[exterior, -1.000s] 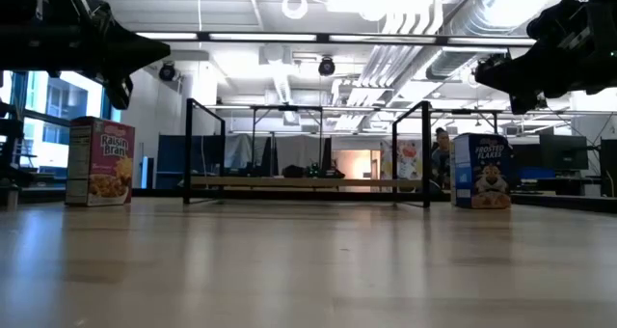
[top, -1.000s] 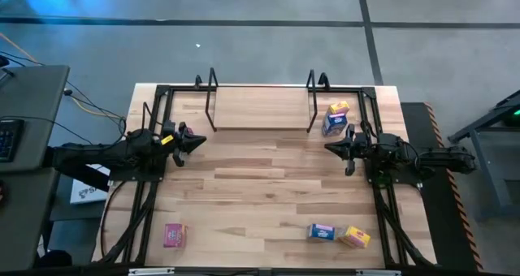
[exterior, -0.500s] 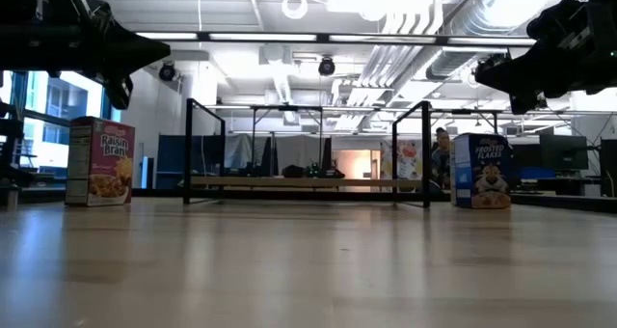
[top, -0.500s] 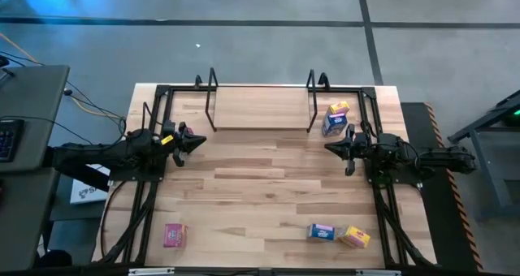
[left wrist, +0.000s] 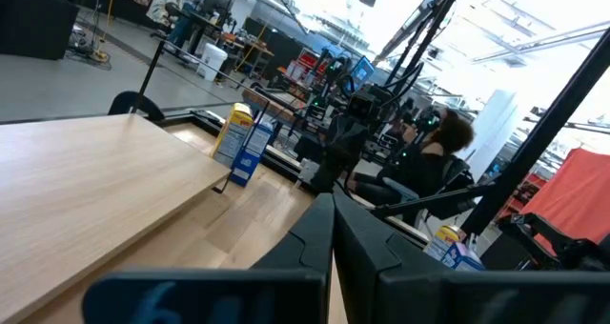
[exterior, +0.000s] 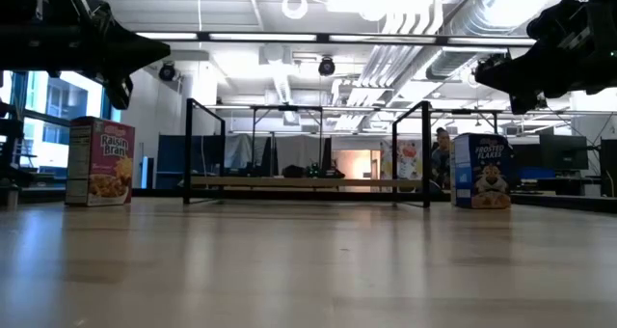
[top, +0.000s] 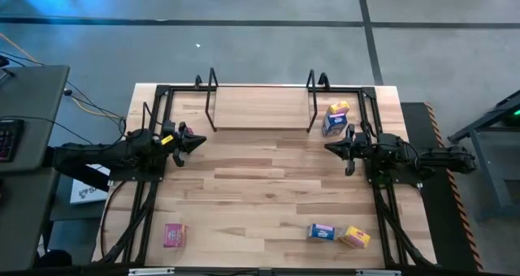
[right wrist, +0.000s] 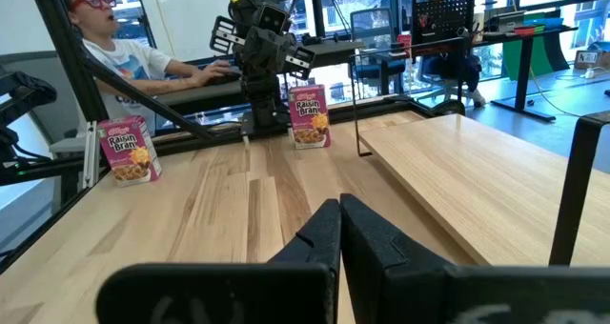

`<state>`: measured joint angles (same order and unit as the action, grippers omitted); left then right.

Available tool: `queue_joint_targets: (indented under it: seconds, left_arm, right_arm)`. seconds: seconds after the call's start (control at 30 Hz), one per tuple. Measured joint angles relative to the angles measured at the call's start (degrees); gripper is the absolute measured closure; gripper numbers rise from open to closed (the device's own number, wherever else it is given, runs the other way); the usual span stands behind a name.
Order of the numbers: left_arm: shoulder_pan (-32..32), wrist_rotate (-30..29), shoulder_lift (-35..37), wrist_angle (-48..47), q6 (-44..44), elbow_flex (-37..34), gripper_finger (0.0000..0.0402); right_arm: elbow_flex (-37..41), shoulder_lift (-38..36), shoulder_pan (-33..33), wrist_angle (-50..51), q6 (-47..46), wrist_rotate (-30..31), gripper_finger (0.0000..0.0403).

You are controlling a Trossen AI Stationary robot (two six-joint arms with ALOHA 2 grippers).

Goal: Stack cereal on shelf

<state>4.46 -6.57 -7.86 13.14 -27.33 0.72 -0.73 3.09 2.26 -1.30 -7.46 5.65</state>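
The shelf [top: 260, 107], a low light-wood board with black wire uprights, stands at the table's far middle. A yellow and a blue cereal box [top: 335, 118] stand just right of it. A pink box [top: 175, 235] lies near the front left. A blue box [top: 322, 231] and a yellow box [top: 354, 238] lie near the front right. The right wrist view shows two pink Raisin Bran boxes [right wrist: 127, 150] [right wrist: 311, 115] standing upright. My left gripper [top: 201, 141] hovers shut at mid-left, pointing level toward the table's right. My right gripper [top: 328, 147] hovers shut at mid-right, facing it.
Black frame rails [top: 146, 195] [top: 386, 211] run along the table's left and right sides under the arms. The wood between the two grippers [top: 264, 170] is bare. People sit at desks beyond the table [right wrist: 105, 48] [left wrist: 438, 143].
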Motion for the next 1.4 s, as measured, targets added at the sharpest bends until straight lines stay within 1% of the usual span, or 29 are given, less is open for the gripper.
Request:
queue_joint_targets:
  seconds: [0.43,0.5,0.57,0.67,0.8,0.87,0.93,1.0,1.03,1.13,1.23,1.3,1.4]
  left_arm:
    - [-0.01,0.0,0.0,-0.01,0.0,-0.01,0.0401]
    - [0.0,-0.02,0.0,0.27,-1.03,0.01,0.0401]
    - [-0.01,-0.37,0.0,2.73,-4.25,-0.01,0.0401]
    - [0.01,-3.01,0.02,11.11,-9.49,-0.02,0.0401]
    - [0.01,-7.22,-0.21,20.94,-11.78,0.1,0.0401]
    - [0.26,-10.24,-1.06,21.36,-12.34,1.67,0.0399]
    - [1.24,-10.74,-2.16,19.44,-10.57,4.8,0.0388]
    - [2.45,-9.96,-3.56,13.93,-8.69,9.54,0.0368]
    - [3.13,-9.67,-4.45,9.17,-8.08,12.23,0.0353]
    - [5.42,-10.54,-8.04,-10.63,-5.99,22.45,0.03]
    - [8.45,-12.18,-13.65,-30.73,-2.67,33.89,0.0243]
    - [10.54,-11.86,-18.05,-41.36,-2.07,40.5,0.0207]
    - [12.89,-10.22,-24.35,-55.84,-2.06,48.31,0.0162]
  right_arm:
    - [0.01,-0.02,0.0,0.0,0.02,-0.01,0.0402]
    - [0.0,0.0,0.0,0.02,0.0,-0.02,0.0402]
    - [0.02,0.0,0.02,0.0,0.02,0.0,0.0402]
    - [0.01,-0.01,0.01,0.02,0.0,-0.01,0.0402]
    - [0.0,-0.02,0.0,0.0,0.0,0.0,0.0402]
    - [0.02,-0.02,0.02,0.02,0.0,0.0,0.0402]
    - [0.0,-0.02,0.02,0.01,0.0,-0.01,0.0402]
    - [0.01,-0.02,0.01,0.01,0.01,-0.02,0.0402]
    - [0.0,0.0,0.02,0.01,0.0,-0.02,0.0402]
    - [0.0,-0.02,0.0,0.02,0.0,0.0,0.0402]
    - [0.0,0.0,0.0,0.02,0.0,-0.02,0.0402]
    - [0.0,0.0,0.01,0.01,0.0,-0.01,0.0402]
    - [0.0,-0.02,0.0,0.02,0.02,0.0,0.0402]
